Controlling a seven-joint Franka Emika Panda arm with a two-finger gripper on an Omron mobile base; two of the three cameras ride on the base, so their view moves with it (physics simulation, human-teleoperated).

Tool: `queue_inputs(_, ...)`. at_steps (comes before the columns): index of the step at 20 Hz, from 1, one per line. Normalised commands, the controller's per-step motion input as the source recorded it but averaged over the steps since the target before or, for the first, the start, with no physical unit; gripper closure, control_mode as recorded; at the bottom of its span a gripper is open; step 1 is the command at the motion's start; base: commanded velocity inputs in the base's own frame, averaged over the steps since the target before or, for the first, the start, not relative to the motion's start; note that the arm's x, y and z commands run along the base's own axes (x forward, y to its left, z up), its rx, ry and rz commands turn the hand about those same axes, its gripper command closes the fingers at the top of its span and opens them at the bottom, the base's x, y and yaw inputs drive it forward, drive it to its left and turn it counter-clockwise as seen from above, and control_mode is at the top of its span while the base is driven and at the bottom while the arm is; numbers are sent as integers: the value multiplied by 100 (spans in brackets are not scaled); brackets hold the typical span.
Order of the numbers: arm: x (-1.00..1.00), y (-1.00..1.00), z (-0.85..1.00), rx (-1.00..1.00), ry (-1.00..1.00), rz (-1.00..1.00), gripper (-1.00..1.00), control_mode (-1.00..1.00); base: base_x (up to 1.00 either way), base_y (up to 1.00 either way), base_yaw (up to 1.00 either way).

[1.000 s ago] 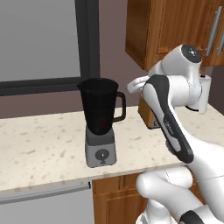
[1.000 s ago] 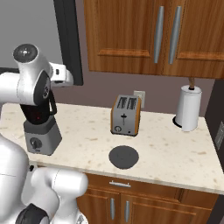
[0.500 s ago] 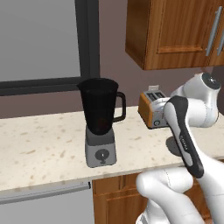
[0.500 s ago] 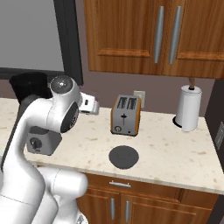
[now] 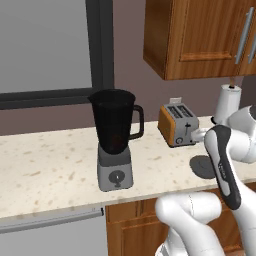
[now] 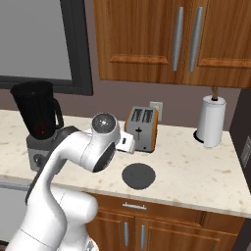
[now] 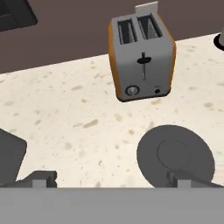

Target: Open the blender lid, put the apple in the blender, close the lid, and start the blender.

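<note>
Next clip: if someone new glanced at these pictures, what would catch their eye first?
Probably the tall dark blender standing lidless on the left of the counter, with something red, likely the apple, glimpsed low inside the jar. Next, the black lid lying flat on the counter in front of the orange-sided toaster, with the open gripper above it. A white paper towel roll stands far right.
</note>
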Motion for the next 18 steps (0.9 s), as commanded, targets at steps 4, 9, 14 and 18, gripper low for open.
queue_inputs(4, 0, -54, -45, 5, 7, -6, -100, -100, 0, 0, 0)
queue_inputs(9, 0, -27, -33, 3, 6, -3, -100, -100, 0, 0, 0)
queue_inputs(14, 0, -6, -37, 0, 14, 0, -100, -100, 0, 0, 0)
queue_inputs(18, 0, -14, -29, 0, 28, 0, -100, -100, 0, 0, 0)
